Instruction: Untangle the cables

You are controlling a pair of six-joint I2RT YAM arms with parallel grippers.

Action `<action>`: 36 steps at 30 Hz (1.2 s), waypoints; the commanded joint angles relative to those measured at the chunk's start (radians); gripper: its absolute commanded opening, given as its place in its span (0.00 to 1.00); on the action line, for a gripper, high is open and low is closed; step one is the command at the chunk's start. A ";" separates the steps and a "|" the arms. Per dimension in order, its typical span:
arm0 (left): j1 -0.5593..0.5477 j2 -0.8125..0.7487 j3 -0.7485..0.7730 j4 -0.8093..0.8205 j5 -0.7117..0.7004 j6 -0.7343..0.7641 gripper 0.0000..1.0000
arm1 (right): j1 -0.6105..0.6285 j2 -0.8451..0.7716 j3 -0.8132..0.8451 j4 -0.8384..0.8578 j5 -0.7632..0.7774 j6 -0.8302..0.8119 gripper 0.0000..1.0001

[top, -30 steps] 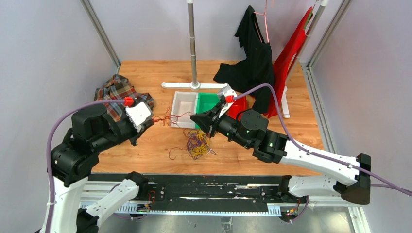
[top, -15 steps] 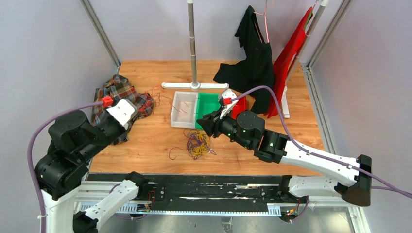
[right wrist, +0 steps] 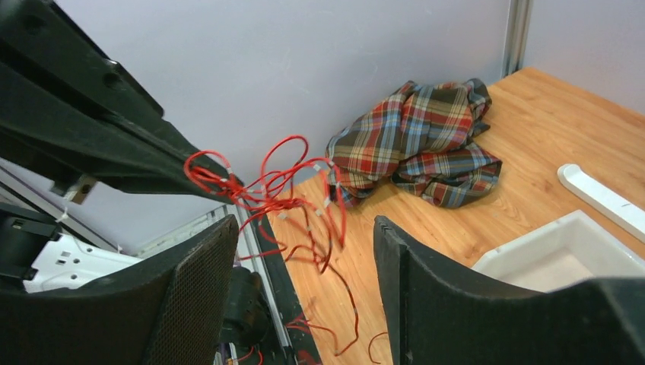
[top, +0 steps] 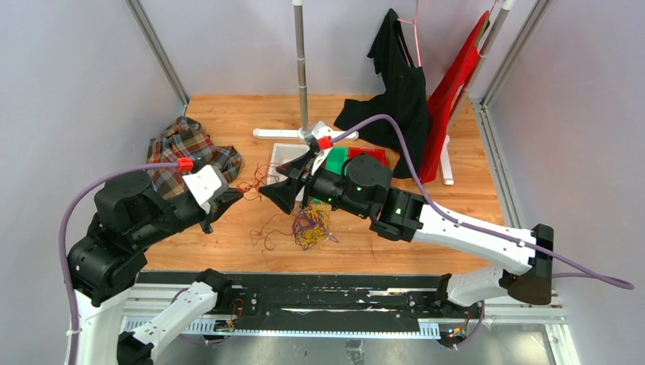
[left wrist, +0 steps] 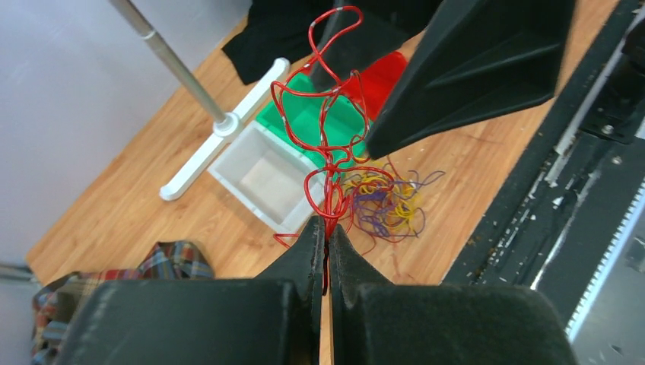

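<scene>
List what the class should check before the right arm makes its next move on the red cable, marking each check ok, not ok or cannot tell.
1. The left gripper is shut on the red cable: ok.
2. The right gripper is open, jaws wide apart: ok.
3. Red strands line up with the right gripper's gap in the right wrist view: ok.
4. Strands sit deep enough in that gap to pinch: cannot tell.
5. The red cable is free of the yellow and purple bunch: cannot tell; they overlap in the left wrist view.
</scene>
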 commanded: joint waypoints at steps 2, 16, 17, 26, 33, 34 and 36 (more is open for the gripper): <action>-0.001 0.014 0.025 -0.050 0.123 -0.004 0.00 | 0.013 0.036 0.029 0.054 -0.020 -0.009 0.60; -0.001 -0.004 0.020 -0.079 0.132 0.018 0.05 | 0.012 -0.002 -0.022 0.063 0.034 0.000 0.01; -0.001 -0.007 0.017 -0.079 0.128 0.015 0.06 | 0.012 -0.009 -0.028 0.061 0.049 -0.001 0.01; -0.002 -0.037 0.018 -0.080 0.058 0.003 0.47 | 0.007 -0.081 -0.078 0.032 0.127 -0.054 0.01; -0.001 0.006 0.041 -0.078 0.114 -0.083 0.74 | 0.008 -0.064 -0.046 -0.022 0.025 -0.050 0.01; -0.001 0.022 0.053 -0.078 0.126 -0.098 0.74 | 0.008 -0.061 -0.044 -0.032 0.016 -0.051 0.00; -0.001 0.051 0.076 -0.070 0.151 -0.141 0.74 | 0.009 -0.059 -0.041 -0.043 0.011 -0.050 0.01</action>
